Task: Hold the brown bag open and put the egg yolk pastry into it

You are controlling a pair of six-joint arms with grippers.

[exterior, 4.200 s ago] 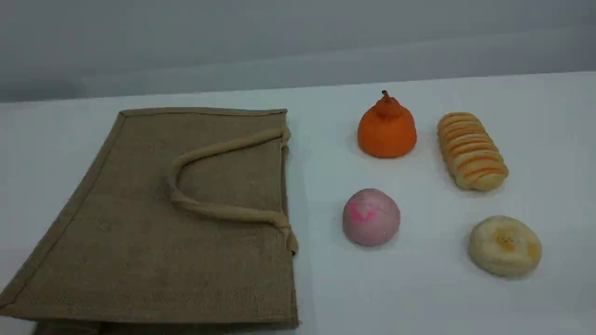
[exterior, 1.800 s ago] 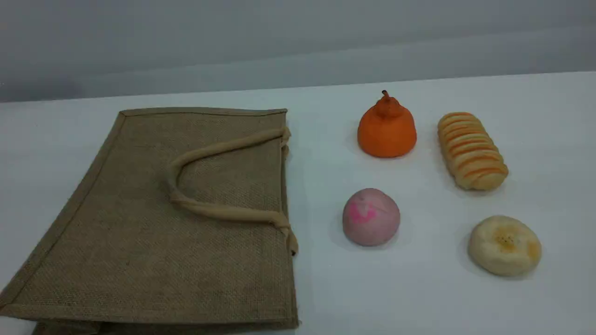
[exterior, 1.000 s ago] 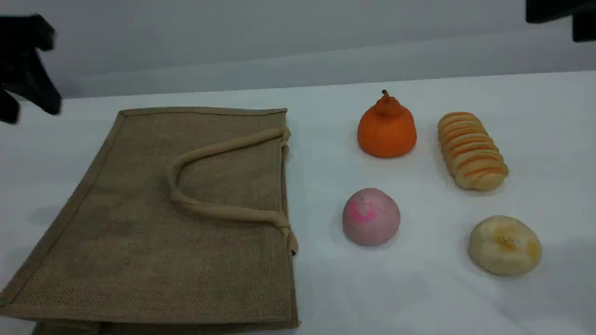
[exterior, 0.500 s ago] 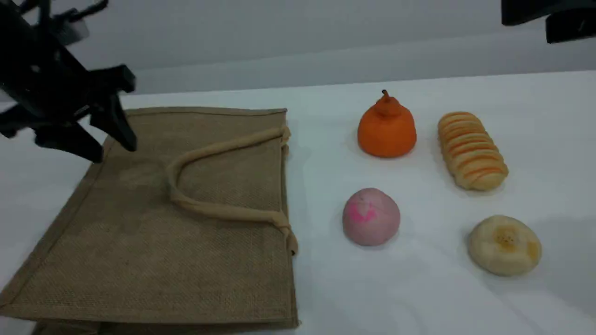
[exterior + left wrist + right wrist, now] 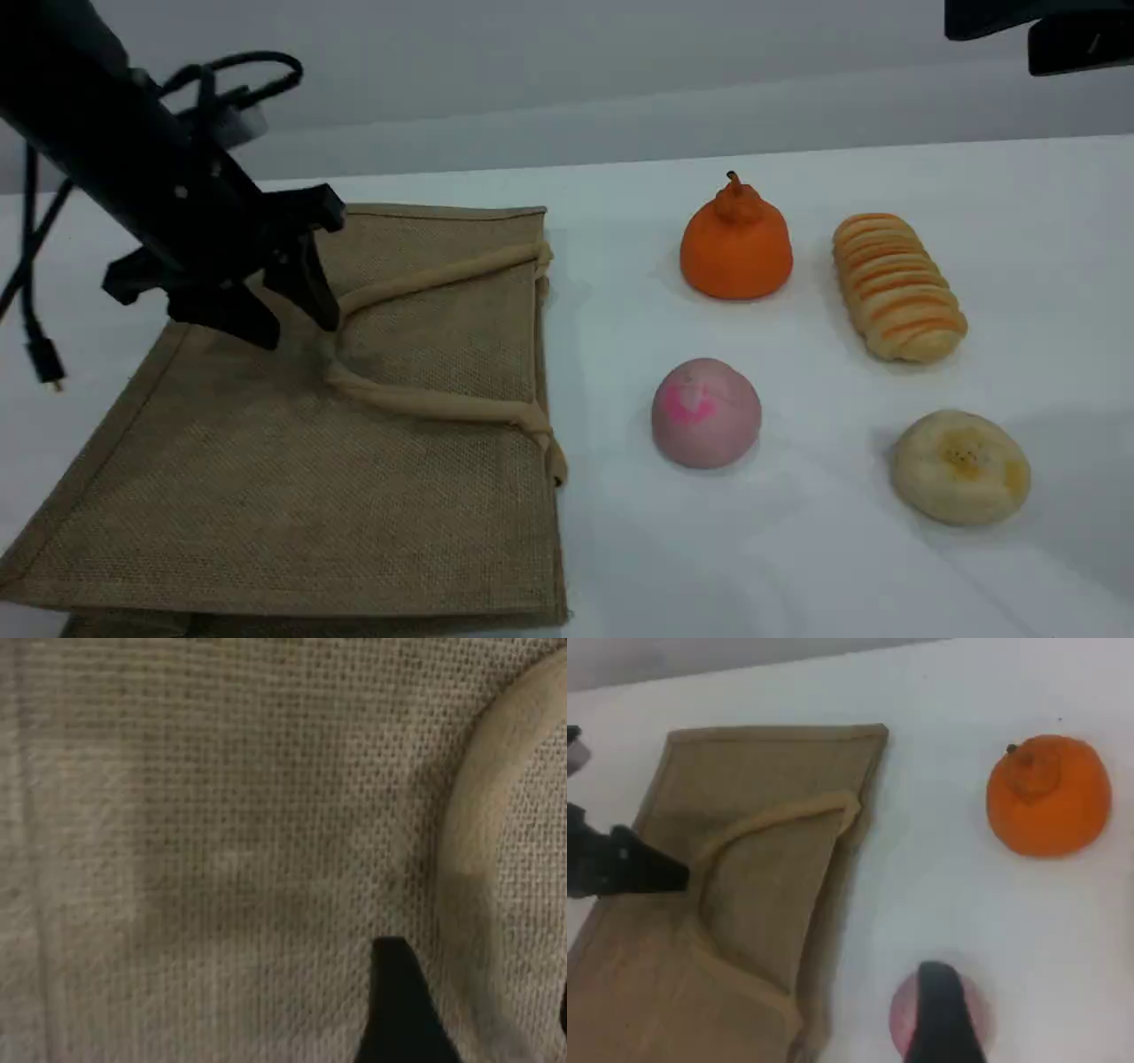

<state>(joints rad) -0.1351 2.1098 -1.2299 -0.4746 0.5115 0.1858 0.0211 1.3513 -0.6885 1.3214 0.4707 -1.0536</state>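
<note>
The brown bag (image 5: 292, 461) lies flat on the left of the table, its mouth edge facing right and a beige loop handle (image 5: 425, 403) resting on top. My left gripper (image 5: 297, 332) is open and hovers low over the bend of that handle. In the left wrist view the handle (image 5: 465, 859) curves between the two dark fingertips (image 5: 399, 1010). The egg yolk pastry (image 5: 961, 467), pale with yellow patches, sits at the front right, far from both grippers. My right gripper (image 5: 1036, 35) hangs high at the top right corner, open and holding nothing. Its fingertip (image 5: 939, 1014) shows in the right wrist view over the pink ball.
A pink-marked ball (image 5: 706, 412) lies right of the bag's mouth. An orange pear-shaped piece (image 5: 736, 244) stands behind it, with a striped ridged bread (image 5: 897, 285) to its right. A loose black cable (image 5: 35, 337) dangles from the left arm at the table's left edge.
My left arm has come in from the upper left and dropped over the bag to the handle's bend. The right arm has edged slightly inward at the top right. Nothing on the table moved.
</note>
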